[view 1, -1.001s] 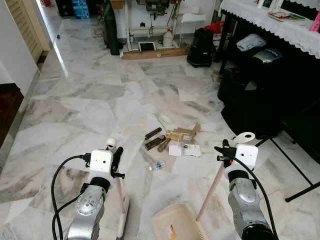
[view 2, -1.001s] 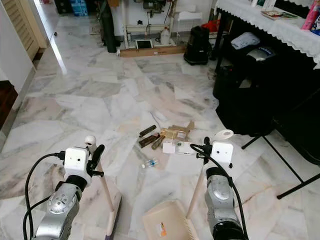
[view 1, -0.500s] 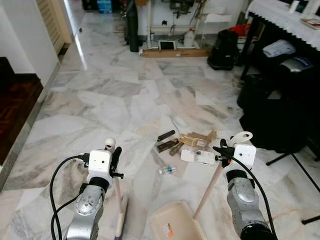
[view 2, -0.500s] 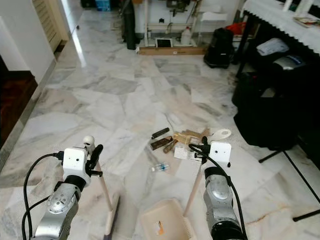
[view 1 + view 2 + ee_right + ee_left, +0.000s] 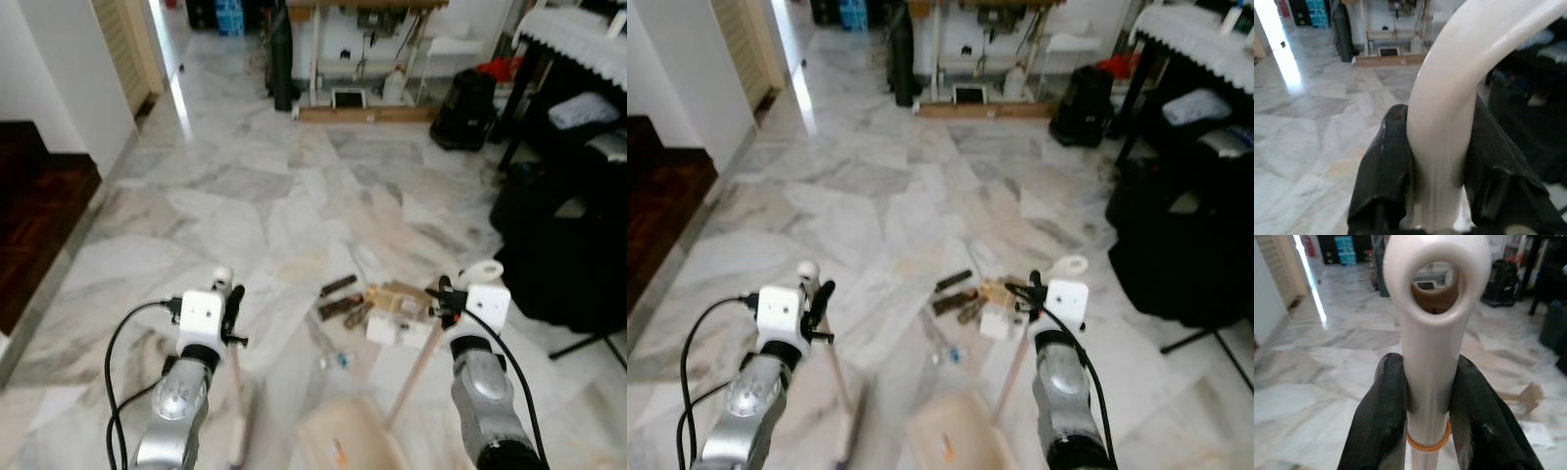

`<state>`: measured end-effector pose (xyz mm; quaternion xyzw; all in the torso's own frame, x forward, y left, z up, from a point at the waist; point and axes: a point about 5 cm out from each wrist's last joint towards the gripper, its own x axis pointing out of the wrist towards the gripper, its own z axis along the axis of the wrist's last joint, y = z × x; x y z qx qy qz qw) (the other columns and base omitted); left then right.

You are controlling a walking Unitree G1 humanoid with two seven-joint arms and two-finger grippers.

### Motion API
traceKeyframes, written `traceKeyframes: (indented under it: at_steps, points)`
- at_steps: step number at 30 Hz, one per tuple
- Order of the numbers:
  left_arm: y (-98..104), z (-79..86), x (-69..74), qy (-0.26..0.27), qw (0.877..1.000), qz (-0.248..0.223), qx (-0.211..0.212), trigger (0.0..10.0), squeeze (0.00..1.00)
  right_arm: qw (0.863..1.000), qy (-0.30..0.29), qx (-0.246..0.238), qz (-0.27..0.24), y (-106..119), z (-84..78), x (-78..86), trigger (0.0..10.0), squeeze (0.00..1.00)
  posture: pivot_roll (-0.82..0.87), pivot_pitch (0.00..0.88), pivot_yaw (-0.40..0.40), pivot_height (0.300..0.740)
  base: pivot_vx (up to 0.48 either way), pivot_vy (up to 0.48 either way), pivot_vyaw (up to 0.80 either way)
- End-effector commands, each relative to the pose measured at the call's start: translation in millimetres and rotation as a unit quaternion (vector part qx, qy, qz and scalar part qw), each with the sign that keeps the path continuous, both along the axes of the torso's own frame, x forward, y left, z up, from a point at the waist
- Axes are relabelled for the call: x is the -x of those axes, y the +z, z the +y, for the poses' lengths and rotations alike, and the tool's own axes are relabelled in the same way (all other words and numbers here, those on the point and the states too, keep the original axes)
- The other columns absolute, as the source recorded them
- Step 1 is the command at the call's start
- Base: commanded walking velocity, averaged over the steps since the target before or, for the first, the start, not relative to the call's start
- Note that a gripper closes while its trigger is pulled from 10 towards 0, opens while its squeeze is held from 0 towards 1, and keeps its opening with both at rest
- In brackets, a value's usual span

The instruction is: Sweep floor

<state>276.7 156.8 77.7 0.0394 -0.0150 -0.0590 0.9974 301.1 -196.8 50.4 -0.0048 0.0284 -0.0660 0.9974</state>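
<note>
Broom with a pale rigid plastic handle (image 5: 1430, 357), light, slick, stands pinched near its top by the left gripper (image 5: 227, 305), while the right gripper (image 5: 443, 299) clamps the cream long-handled dustpan (image 5: 348, 446) resting on the marble floor (image 5: 225, 215).

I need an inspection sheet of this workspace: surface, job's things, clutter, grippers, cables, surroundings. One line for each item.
Surface: marble floor, glossy, with glare near the doorway.
Job's things: broom in the left gripper, head on the floor; dustpan on the floor, its long handle in the right gripper.
Clutter: litter pile ahead of the dustpan: brown sticks, cardboard scraps, white box; small plastic bottle nearer the robot.
Grippers: left shut on the broom handle just below its hanging hole; right shut on the dustpan handle.
Cables: black cable looping from the left wrist; another along the right forearm.
Surroundings: black bags on the right, workbench at the far wall, dark wooden step on the left.
</note>
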Motion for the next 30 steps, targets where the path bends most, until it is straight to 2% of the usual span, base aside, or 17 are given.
traceKeyframes:
  at_steps: [1,30]
  points:
    - [5.2,6.2,-0.7,0.007,1.000,-0.013,-0.006,10.0,0.00,1.000,0.007,-0.010,-0.019,8.8,7.7,-7.1,10.0,0.00,0.03,0.000,-0.030,0.740,0.311,0.000,0.00]
    - [6.1,6.1,-1.7,0.006,1.000,-0.014,-0.005,10.0,0.00,1.000,0.008,-0.014,-0.025,11.5,9.4,-8.9,10.0,0.00,0.03,0.000,-0.028,0.740,0.310,0.000,0.00]
